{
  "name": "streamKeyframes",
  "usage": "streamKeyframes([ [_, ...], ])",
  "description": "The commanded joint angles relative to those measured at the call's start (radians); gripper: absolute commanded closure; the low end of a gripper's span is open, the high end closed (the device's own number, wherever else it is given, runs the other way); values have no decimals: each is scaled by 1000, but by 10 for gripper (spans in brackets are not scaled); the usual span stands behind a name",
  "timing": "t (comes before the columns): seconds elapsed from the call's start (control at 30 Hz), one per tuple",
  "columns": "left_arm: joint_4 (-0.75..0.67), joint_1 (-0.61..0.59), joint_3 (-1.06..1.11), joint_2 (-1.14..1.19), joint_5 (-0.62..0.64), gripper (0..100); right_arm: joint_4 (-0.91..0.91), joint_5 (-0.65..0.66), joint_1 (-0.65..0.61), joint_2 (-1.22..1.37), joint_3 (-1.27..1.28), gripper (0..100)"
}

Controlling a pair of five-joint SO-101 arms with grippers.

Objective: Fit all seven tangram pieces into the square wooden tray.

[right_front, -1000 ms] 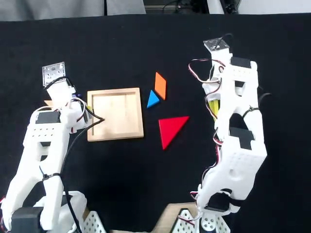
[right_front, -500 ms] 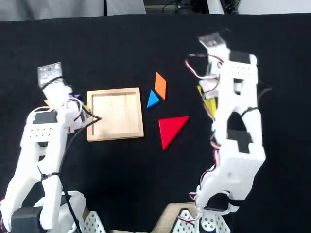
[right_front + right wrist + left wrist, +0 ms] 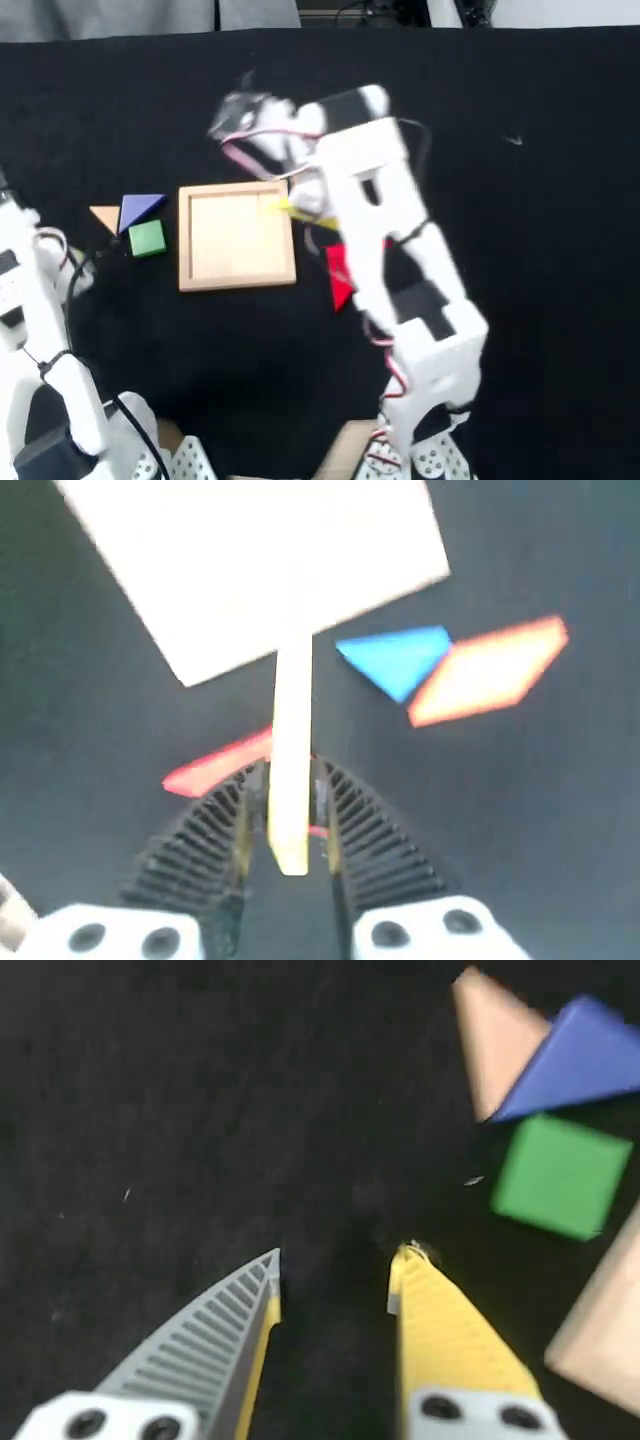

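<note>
Pinching yellow piece (image 3: 291, 720) edgewise in right gripper (image 3: 290, 775) near 3 o'clock rim of tray (image 3: 186, 240) (left gripper (image 3: 335, 1270) spread, empty); risking snagging there.

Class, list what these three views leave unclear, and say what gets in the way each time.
Held yellow piece: shape unclear; right wrist view shows it edge-on in the right gripper, high view blurs it.
Red triangle: high view, mostly covered by the right arm.
Wooden tray: left wrist view, cut off by the edge.
</note>
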Motion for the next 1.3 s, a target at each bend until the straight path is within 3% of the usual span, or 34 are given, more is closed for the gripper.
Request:
streamKeyframes([
  [0.0,-68,-68,91,-3,-81,819,-77,21,-61,47,-58,988],
  [0.47,-178,-108,226,-3,-130,820,-192,25,-242,183,-58,988],
  [0.67,-181,-108,228,-3,-129,820,-265,17,-264,232,-56,988],
  [1.27,-183,-105,228,-3,-129,820,-232,-6,-338,243,-47,988],
])
